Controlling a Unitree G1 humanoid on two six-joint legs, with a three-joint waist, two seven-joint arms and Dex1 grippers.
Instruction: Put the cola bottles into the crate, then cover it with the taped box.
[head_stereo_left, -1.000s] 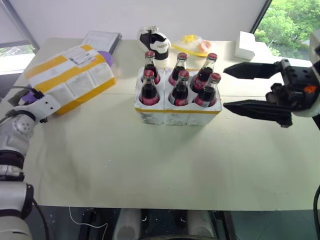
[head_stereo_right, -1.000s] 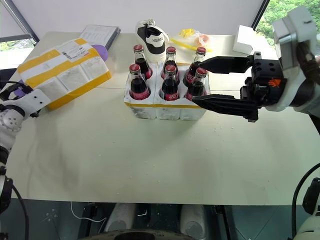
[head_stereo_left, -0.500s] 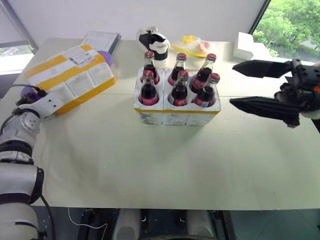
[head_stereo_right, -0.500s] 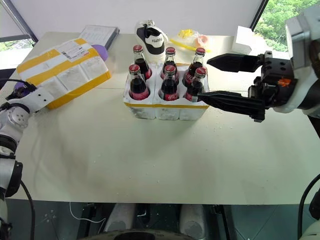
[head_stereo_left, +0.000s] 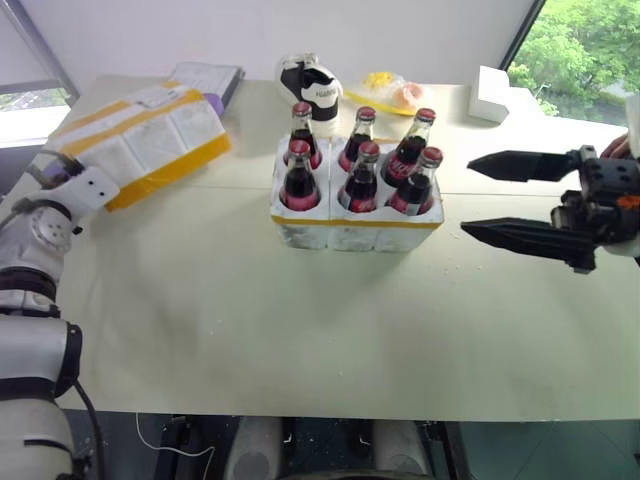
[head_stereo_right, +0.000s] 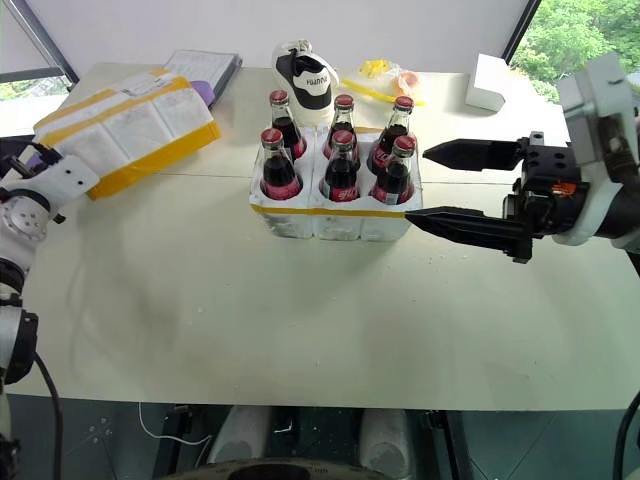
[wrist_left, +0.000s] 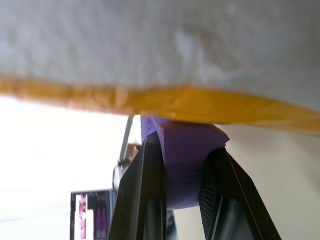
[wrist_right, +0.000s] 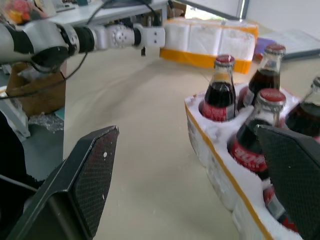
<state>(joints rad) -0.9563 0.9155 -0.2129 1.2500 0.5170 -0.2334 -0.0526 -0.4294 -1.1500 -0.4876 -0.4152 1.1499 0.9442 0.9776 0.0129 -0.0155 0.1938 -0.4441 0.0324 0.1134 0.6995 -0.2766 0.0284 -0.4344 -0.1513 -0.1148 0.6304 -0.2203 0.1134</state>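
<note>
Taped box (head_stereo_left: 140, 135) now lifted, long axis slanting toward crate (head_stereo_left: 354, 215).

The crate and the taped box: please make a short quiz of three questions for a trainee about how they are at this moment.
1. True or false: every well of the crate holds one of the cola bottles.
2. What does the left gripper do?
A. hangs open over the table
B. is shut on a purple piece at the edge of the taped box
C. holds a bottle
3. Fill in: the right gripper is ____, beside the crate.

Key:
1. True, six bottles stand in six wells.
2. B; the left wrist view shows the fingers pinching the purple piece.
3. Open, holding nothing.
</note>
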